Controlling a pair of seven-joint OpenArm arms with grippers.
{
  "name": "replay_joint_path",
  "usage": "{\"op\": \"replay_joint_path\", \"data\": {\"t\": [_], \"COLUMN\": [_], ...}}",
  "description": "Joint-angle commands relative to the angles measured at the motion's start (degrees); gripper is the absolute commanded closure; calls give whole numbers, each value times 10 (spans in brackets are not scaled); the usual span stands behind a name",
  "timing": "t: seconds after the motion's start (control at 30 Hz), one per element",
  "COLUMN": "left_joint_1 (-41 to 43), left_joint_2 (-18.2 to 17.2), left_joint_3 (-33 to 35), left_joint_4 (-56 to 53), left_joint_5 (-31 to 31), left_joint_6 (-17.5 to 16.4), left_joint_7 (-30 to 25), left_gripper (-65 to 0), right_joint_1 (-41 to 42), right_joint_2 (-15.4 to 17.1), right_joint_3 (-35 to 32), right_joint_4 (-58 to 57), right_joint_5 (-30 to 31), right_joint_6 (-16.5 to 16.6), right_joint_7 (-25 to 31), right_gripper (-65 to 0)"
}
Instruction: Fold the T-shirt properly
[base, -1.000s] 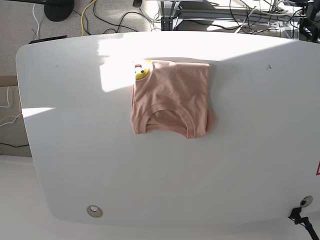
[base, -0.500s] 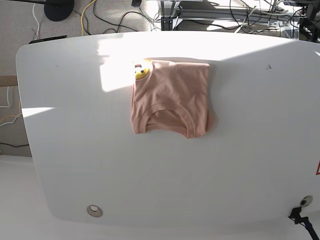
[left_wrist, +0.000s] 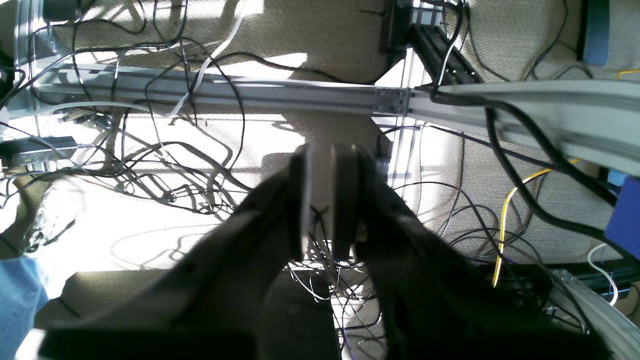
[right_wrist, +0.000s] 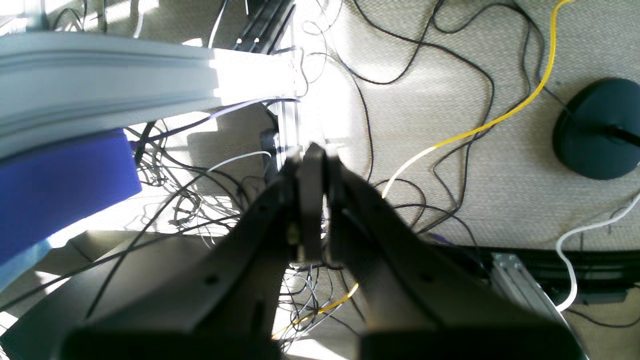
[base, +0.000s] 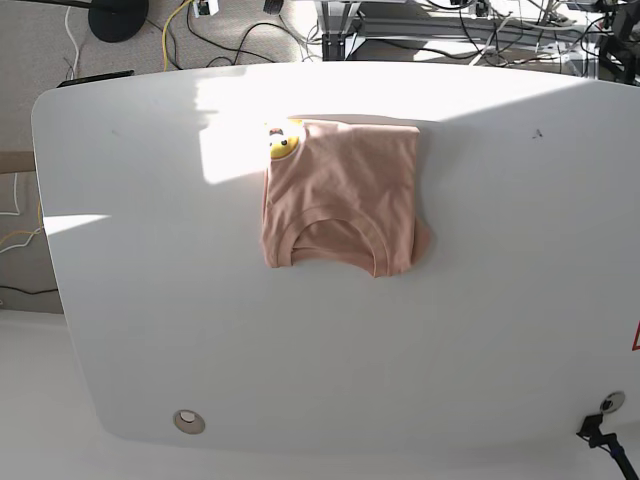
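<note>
While both arms hang clear of the worktop (base: 140, 300) and out of the base view, I judge the folding itself to be done or nearly so: the T-shirt (base: 340, 200) lies as a compact, roughly square packet toward the far edge of the worktop, about midway between its left and right edges, with the ribbed neckline curving across its near side and the small yellow print (base: 282, 145) showing at its far-left corner. A bit of cloth bulges out at the near-right corner of the packet, so the fold is not perfectly square. My left gripper (left_wrist: 320, 200) points down at the carpet and the tangle of cables (left_wrist: 190, 165) under the rig; its jaws stand a narrow slit apart with nothing between them. My right gripper (right_wrist: 310, 200) also looks down at the floor, near a yellow cable (right_wrist: 480, 125), its jaws pressed together and empty. Neither wrist view shows the shirt. If I count the task finished, the next move is only to keep the arms parked; if I want a cleaner result, I would have to bring one arm back over the worktop, spread its jaws, and tuck that stray bulge under the right edge without dragging the layers apart.
</note>
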Motion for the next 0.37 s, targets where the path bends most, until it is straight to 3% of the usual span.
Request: {"op": "replay_joint_path", "data": {"t": [0.0, 0.13, 0.33], "left_joint_1": [-11, -48, -81], "left_joint_2": [-6, -5, 1], "left_joint_3": [6, 9, 9], "left_joint_4": [-38, -48, -50], "left_joint_5": [-2, -2, -2], "left_joint_6": [1, 1, 1], "left_joint_7": [15, 104, 169], "left_gripper": [-64, -65, -65], "right_joint_1": [6, 57, 100], "right_joint_2": [4, 4, 3], "right_joint_3": [2, 2, 1], "right_joint_4": [-29, -102, -159], "right_joint_5": [-1, -2, -2], "right_joint_6": [4, 4, 4], "right_joint_7": [7, 7, 7], "right_gripper": [0, 0, 0]}}
